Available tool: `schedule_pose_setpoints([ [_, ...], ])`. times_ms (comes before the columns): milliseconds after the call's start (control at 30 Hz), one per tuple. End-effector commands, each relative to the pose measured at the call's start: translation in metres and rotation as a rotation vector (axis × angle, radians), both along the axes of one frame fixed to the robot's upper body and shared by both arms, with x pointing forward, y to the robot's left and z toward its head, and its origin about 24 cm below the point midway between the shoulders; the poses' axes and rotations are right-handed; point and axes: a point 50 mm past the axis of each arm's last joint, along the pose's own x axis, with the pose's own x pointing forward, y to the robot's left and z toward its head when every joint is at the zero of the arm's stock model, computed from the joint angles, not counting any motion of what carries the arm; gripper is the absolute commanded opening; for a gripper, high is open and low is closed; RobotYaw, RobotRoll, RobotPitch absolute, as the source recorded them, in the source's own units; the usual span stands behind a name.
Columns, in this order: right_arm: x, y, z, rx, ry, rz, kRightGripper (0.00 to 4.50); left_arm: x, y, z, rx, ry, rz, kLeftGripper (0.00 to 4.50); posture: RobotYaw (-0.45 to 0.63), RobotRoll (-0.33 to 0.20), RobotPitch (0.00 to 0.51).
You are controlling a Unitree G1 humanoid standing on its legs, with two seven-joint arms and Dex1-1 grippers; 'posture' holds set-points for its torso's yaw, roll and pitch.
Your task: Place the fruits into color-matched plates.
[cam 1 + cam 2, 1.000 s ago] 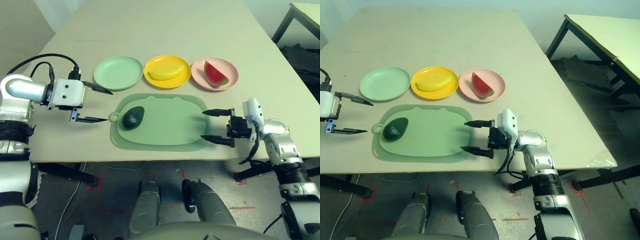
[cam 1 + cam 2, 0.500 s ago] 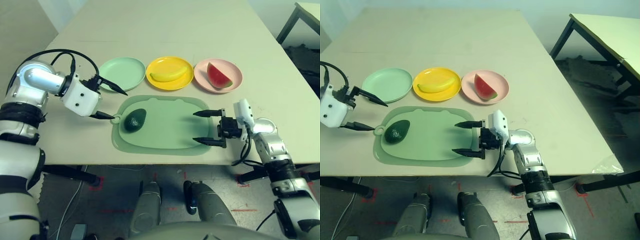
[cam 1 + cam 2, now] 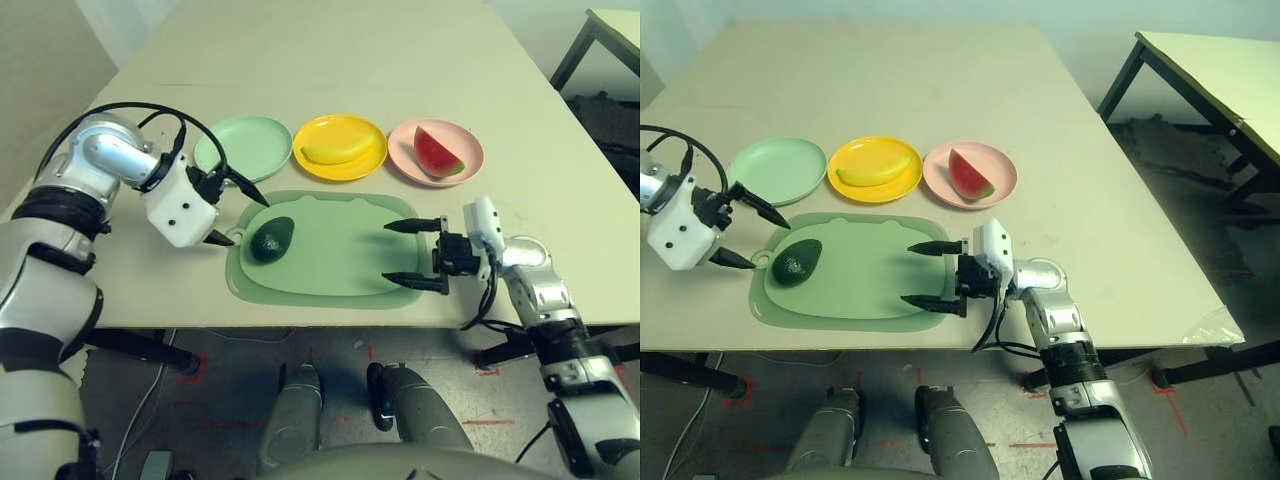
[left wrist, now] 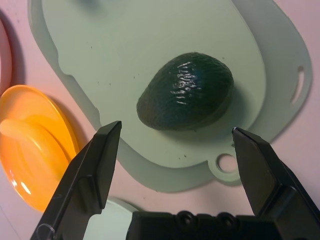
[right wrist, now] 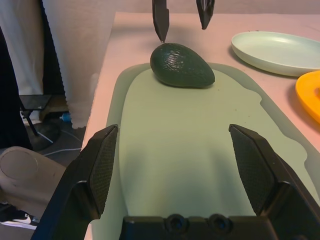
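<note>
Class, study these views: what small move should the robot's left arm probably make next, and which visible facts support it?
Probably lower the open left gripper around the dark green egg-shaped avocado and close. The avocado lies alone on the large green mat, the pale mint green plate is bare, and the wrist view shows the fruit between the spread fingers, untouched.

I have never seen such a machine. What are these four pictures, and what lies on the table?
This is a humanoid robot with two arms at a table. Two pictures come from its head, looking down; two come from cameras on its wrists. The left hand is open, beside the dark avocado on a green mat. The right hand is open over the mat's other end. Behind are three plates: a bare green plate, a yellow plate with a banana, a pink plate with a watermelon wedge. Nothing is held.
</note>
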Motion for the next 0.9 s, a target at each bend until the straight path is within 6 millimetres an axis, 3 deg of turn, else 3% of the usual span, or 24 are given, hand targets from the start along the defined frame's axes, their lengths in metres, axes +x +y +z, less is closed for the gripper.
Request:
schedule_pose_setpoints([
  [33,-0.004,0.001,-0.001,-0.005,0.007,0.006,4.47,0.001,-0.001,-0.003,0.039,0.011,-0.015,4.50,-0.05,0.000,0.136],
  [900,-0.004,0.002,0.001,-0.006,0.000,-0.018,4.47,0.008,-0.015,-0.026,0.016,0.066,-0.019,4.50,-0.08,0.000,0.139],
])
